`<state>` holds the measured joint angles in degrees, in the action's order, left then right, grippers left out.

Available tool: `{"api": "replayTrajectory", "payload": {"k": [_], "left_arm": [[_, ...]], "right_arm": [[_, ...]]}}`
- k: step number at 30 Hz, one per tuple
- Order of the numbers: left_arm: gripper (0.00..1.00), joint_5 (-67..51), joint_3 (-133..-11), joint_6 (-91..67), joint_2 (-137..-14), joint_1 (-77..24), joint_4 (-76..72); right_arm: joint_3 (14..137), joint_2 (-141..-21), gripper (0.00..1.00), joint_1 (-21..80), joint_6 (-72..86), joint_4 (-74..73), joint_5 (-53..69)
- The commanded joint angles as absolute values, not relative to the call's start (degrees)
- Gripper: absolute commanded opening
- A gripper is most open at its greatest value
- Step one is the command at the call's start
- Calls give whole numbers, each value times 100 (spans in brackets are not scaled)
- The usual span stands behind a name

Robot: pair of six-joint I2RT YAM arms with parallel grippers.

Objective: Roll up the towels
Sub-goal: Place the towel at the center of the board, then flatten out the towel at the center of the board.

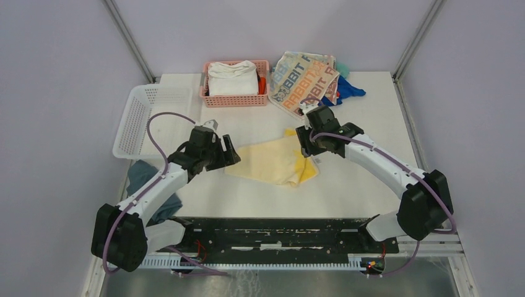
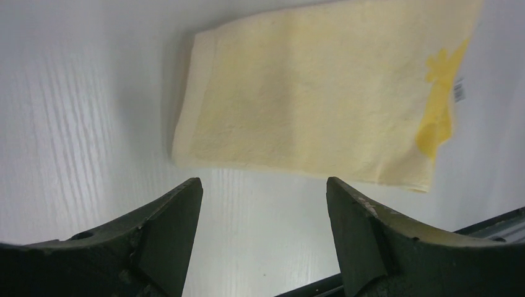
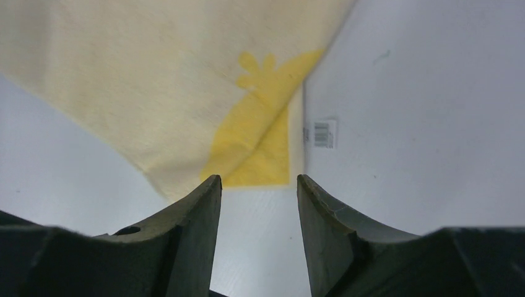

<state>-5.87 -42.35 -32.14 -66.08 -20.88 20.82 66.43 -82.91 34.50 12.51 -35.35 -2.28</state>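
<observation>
Unrolled yellow towel [image 1: 272, 162], nothing gripped

The yellow towel is lying folded flat mid-table [image 1: 353, 192], between both arms. The left gripper [image 2: 263, 192] is hovering just beside its left edge, jaws spread wide and empty. The right gripper [image 3: 259, 185] is hanging near its bright-yellow corner, jaws parted, pinching nothing

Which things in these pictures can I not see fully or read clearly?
Top view: the blue cloth is mostly hidden under the lettered towel.
Top view: the left arm covers part of the dark cloth.
Right wrist view: the print on the label of the yellow towel is too small to read.
Left wrist view: the top edge cuts off the yellow towel.
</observation>
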Motion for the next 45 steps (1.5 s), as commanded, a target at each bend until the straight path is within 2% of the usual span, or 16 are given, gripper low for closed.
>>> {"api": "replayTrajectory", "payload": {"k": [1, 9, 28, 33, 38, 45], "left_arm": [[80, -109, -3923, -3446, -6530, -2099, 2241], [78, 529, -4036, -3227, -6974, -2105, 2371], [71, 871, -4218, -2926, -7752, -2410, 2181], [71, 866, -4227, -2888, -7828, -2442, 2166], [71, 895, -4273, -2848, -7852, -2441, 2218], [66, 968, -4426, -2757, -7968, -2446, 2343]], "right_arm": [[6086, -8004, 56, 3142, 1619, -3627, -729], [5707, -8593, 50, 2909, 1802, -3415, -765], [5410, -9553, 39, 2892, 2163, -3189, -847], [5377, -9734, 30, 2883, 2314, -3230, -792], [5338, -9677, 13, 2879, 2332, -3210, -803], [5361, -9536, 8, 2880, 2335, -3244, -834]]}}
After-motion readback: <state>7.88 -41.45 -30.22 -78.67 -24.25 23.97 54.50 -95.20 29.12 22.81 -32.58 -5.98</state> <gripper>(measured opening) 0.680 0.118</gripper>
